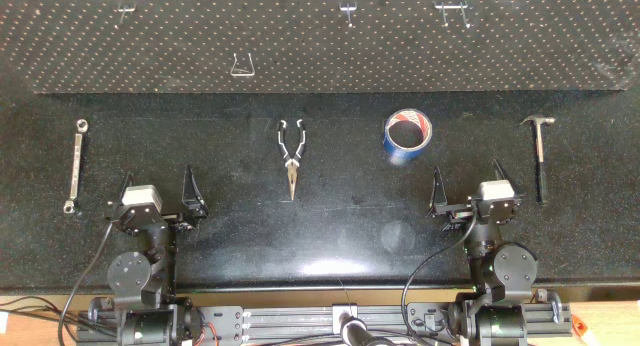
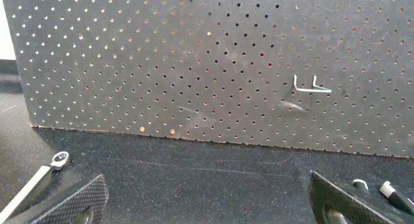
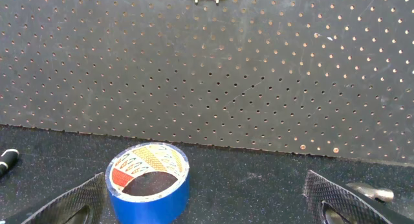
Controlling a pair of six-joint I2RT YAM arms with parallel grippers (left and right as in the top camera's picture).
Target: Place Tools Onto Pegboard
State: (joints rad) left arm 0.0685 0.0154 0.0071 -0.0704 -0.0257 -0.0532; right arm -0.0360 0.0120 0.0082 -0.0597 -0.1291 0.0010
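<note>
Plainly, nothing hangs yet: all four tools lie flat in a row on the black counter (image 1: 230, 236), just in front of the dark perforated pegboard (image 1: 320, 46) with its small wire hooks (image 1: 242, 65). The left claw (image 1: 158, 176) and the right claw (image 1: 467, 172) are both released and empty. The left sits between wrench and pliers, the right between tape and hammer.

The slim silver steel wrench (image 1: 73, 166) at the far left is stiff, smooth and thin, so it is likely to slip. I would pinch it across the middle of the shank, leaving the ring end free for a hook.

The needle-nose pliers with pale-sleeved handles (image 1: 292, 158) lie in the middle, nose toward the arms. The handles look spread and may swing on the pivot, so a hold near the joint seems safest.

The blue roll of tape (image 1: 407, 134) rests on its flat face with the core upward, and should be light and slightly yielding. One finger inside the core and one outside the wall would hold it.

The black-handled hammer with a steel head (image 1: 540, 156) at the far right is probably head-heavy. A grasp high on the handle, near the head, should keep it from tipping.
</note>
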